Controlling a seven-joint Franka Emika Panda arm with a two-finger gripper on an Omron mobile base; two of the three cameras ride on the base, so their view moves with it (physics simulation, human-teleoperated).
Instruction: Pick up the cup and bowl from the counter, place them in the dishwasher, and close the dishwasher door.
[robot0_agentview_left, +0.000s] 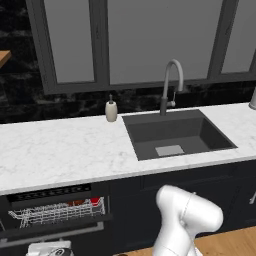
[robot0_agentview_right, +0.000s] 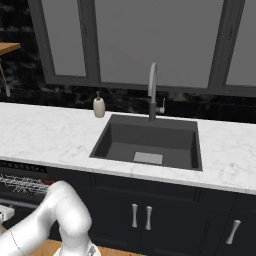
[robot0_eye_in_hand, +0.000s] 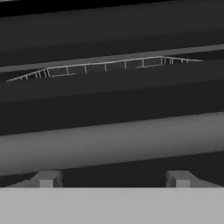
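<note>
Fingers (robot0_eye_in_hand: 47, 178) spread wide, empty, set just near the door handle (robot0_eye_in_hand: 112, 142), prob. to push the dishwasher door (robot0_agentview_left: 55, 229) shut. Behind it the rack (robot0_agentview_left: 57, 212) w/ cup (robot0_agentview_left: 94, 201) and bowl (robot0_agentview_left: 76, 203) inside, under the table (robot0_agentview_left: 60, 150), left of sink (robot0_agentview_left: 175, 132).

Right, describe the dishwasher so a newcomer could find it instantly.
Start at the long white marble counter and its dark inset sink. Look below the slab, left of the sink: the dishwasher stands partly open. Unlike the plain dark cabinets beside it, it shows a white wire rack and a black vented strip on top.
</note>
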